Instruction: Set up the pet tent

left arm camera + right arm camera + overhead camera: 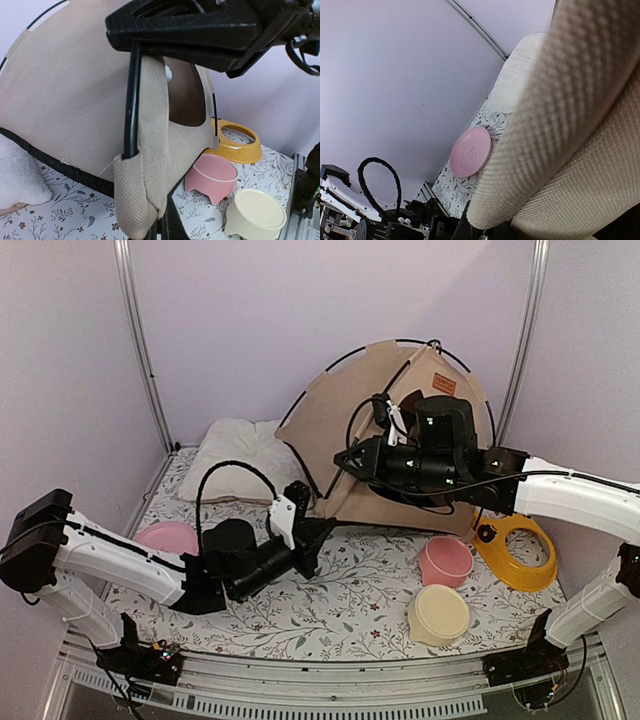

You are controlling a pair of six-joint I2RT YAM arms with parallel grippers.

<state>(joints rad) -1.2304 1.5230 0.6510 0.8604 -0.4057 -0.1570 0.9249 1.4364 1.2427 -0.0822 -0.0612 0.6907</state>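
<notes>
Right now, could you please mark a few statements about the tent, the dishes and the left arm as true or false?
1. The pink bowl stands next to the cream bowl on the flowered mat. True.
2. The pink plate lies to the right of the tent. False: it lies on the left side of the mat, in front of the cushion.
3. The left fingers are shut on a lower corner of the tent. True.
4. The yellow dish is stacked on the cream bowl. False: it sits on the mat by itself, behind the two bowls.
5. The white cushion lies to the left of the tent. True.
</notes>
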